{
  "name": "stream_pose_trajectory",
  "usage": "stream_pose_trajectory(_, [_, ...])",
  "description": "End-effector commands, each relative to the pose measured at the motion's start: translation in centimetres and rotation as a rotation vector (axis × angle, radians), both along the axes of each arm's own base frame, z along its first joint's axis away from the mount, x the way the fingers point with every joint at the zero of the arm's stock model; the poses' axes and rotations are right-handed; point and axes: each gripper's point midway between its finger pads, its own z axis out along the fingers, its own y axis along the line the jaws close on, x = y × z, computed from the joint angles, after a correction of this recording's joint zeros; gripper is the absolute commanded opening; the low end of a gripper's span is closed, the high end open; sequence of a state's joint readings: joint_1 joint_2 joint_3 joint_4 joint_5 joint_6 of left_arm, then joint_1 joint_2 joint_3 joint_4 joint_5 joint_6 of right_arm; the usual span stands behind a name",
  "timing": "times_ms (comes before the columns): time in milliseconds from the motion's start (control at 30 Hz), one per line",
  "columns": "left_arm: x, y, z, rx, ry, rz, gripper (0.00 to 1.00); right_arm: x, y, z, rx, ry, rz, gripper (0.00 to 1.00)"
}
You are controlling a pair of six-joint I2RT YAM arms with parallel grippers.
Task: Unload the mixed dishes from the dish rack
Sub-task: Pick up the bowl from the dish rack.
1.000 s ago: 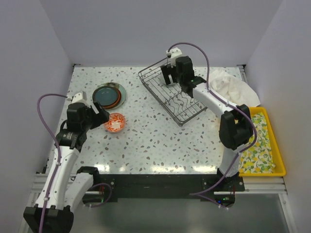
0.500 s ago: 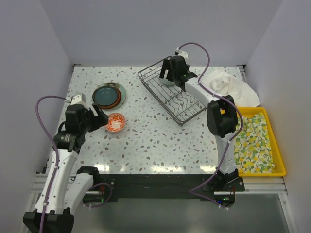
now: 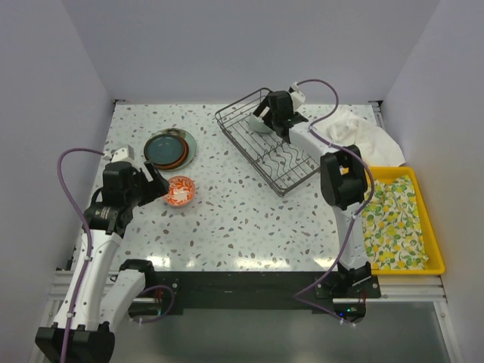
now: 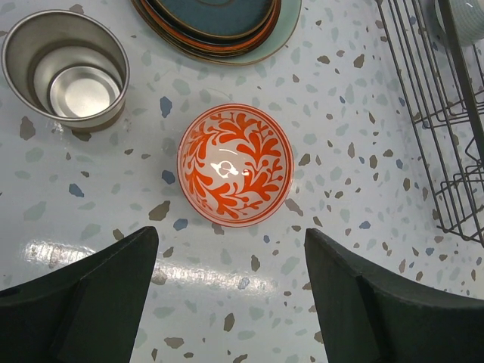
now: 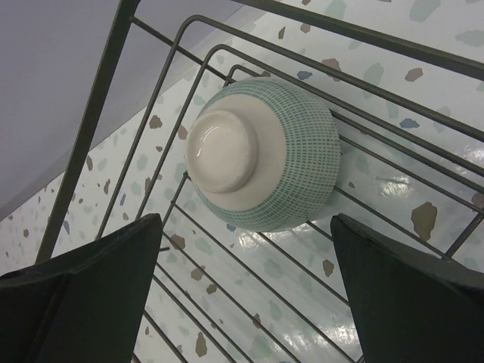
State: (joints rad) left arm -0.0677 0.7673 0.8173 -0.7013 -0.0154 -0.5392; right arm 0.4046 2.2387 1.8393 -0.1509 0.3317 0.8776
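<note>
The dish rack stands at the back right of the table; its wires fill the right wrist view and cross the right edge of the left wrist view. A pale green bowl lies upside down in the rack's far corner. My right gripper hangs open just above and in front of it, not touching. A red-patterned bowl sits upright on the table, beside a stack of plates. My left gripper is open over the table just short of that bowl.
A steel cup stands left of the red-patterned bowl. A white cloth lies right of the rack. A yellow tray with a lemon-print cloth sits at the right edge. Walls close in the back and sides.
My right gripper has swung over and come down toward the upturned green bowl in the rack's far corner. The left arm has hardly moved.
</note>
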Motion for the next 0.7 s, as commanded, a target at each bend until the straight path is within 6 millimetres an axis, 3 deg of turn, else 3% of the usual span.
stream_pose_trajectory(0, [0.5, -0.1, 1.7, -0.003, -0.042, 0.000, 0.84, 1.3, -0.6, 0.7, 0.102, -0.050, -0.134, 0.98])
stream_pose_trajectory(667, [0.5, 0.0, 1.3, 0.004, -0.030, 0.003, 0.83, 1.5, -1.5, -5.3, 0.268, 0.002, -0.315, 0.98])
